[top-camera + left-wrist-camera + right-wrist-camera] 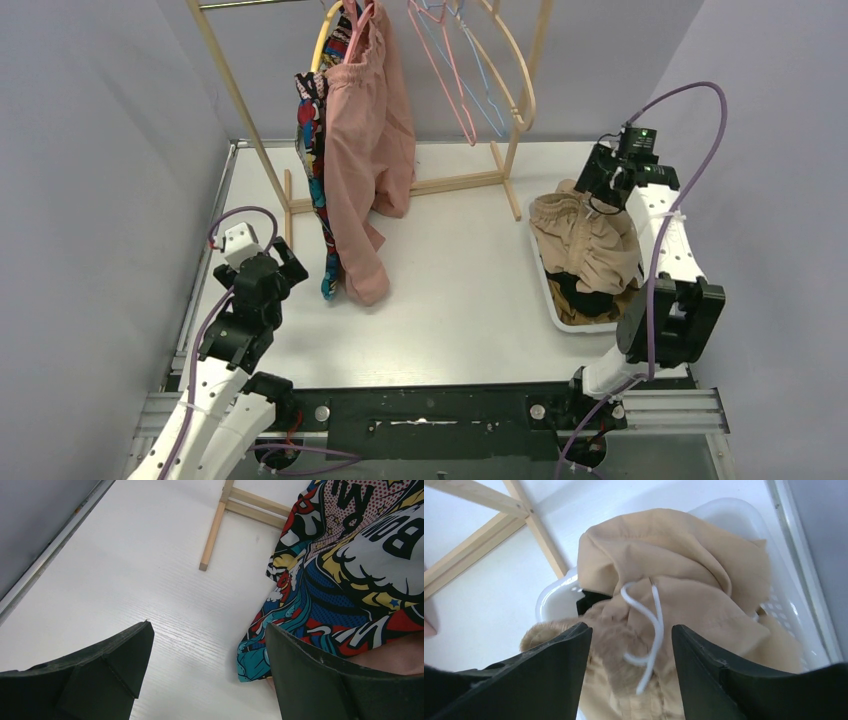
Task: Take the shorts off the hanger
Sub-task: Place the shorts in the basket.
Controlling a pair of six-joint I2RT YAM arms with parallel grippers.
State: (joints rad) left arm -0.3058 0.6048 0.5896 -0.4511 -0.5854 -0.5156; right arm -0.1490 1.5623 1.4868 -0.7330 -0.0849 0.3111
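Dusty pink shorts (365, 160) hang from a pink hanger (357, 28) on the wooden rack (238, 98), with comic-print shorts (311, 150) hanging right behind them. My left gripper (287, 262) is open low beside their hems. In the left wrist view the left gripper (207, 630) holds nothing, with the comic-print shorts (350, 570) by its right finger. Beige shorts (585, 238) lie piled in a white basket (545, 285) over black shorts (585, 297). My right gripper (630, 627) is open just above the beige shorts (684, 555) and their white drawstring (651, 625).
Empty pink and blue wire hangers (452, 70) dangle at the rack's right side. The rack's wooden foot bars (440, 185) lie on the table behind the hanging shorts. A rack foot (215, 530) shows ahead of the left gripper. The basket rim (734, 510) is near the table's right edge.
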